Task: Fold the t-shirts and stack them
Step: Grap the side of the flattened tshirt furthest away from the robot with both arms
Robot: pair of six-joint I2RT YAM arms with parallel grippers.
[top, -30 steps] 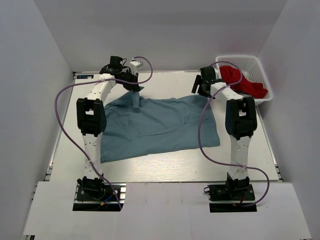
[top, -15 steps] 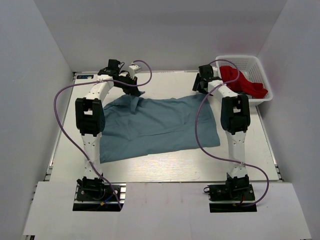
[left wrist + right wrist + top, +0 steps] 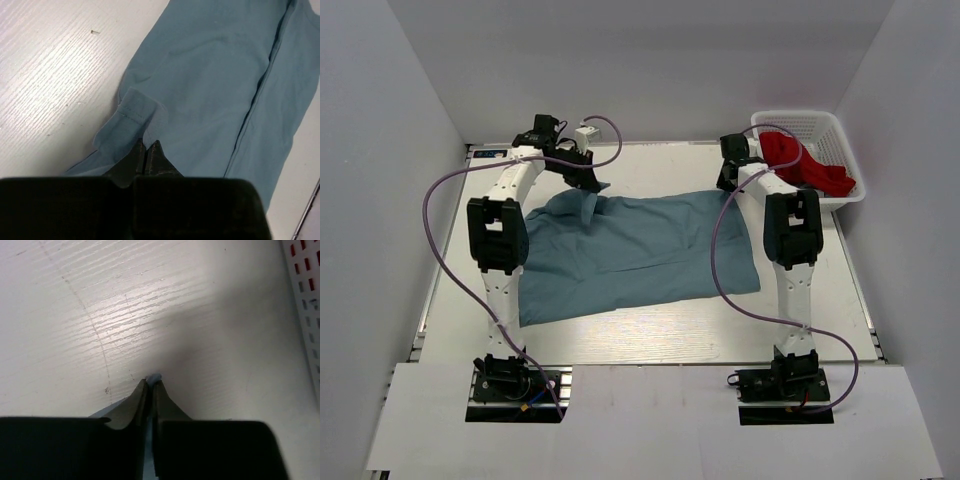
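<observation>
The lifted far-left corner of the t-shirt (image 3: pixel 640 255) had stayed up, left gripper (image 3: pixel 148 146) and right gripper (image 3: pixel 150 381) both clamped on far corners, though the right's sliver-thin pinch could slip under tension.

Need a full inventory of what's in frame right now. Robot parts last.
t-shirt: 1, dusty grey-blue, spread over the middle of the table, wrinkled
basket: 1, white plastic lattice, far right corner of the table
red garment: 1, red, bunched in the basket, lying inside its near rim
table: 1, white wood-grain, under everything
cables: 2, purple, one looping beside each arm
arms: 2, white and black, bases at the near edge, both reaching to the far side
left gripper: 1, black, shut on the t-shirt's far left edge
right gripper: 1, black, shut on the t-shirt's far right corner, next to the basket
</observation>
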